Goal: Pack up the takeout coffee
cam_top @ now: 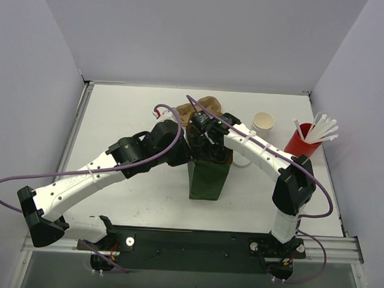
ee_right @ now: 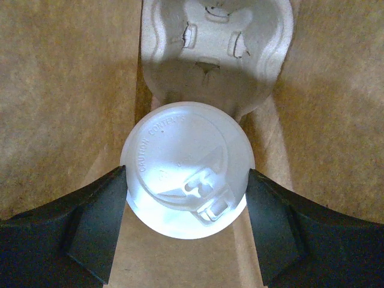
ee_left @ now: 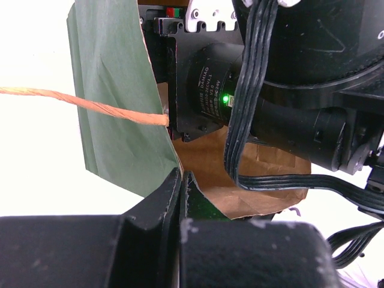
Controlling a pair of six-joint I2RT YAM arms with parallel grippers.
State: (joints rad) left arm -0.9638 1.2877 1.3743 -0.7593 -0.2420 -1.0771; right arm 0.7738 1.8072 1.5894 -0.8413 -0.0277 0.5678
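The takeout coffee [ee_right: 187,165], a white cup under a flat white lid, is down inside the green paper bag [cam_top: 208,180], between its brown inner walls [ee_right: 60,90]. My right gripper [ee_right: 187,198] reaches into the bag mouth and is shut on the cup, one black finger [ee_right: 99,222] against each side of the lid. In the top view the cup is hidden by the right gripper [cam_top: 205,135]. My left gripper [ee_left: 182,180] is shut on the bag's rim, with green paper [ee_left: 114,102] and a twine handle [ee_left: 84,105] just beyond it.
A moulded pulp cup carrier [ee_right: 216,54] lies inside the bag just past the cup. An open white cup with a tan inside [cam_top: 263,121] and a red cup of white straws [cam_top: 301,144] stand at the back right. Grey walls surround the table.
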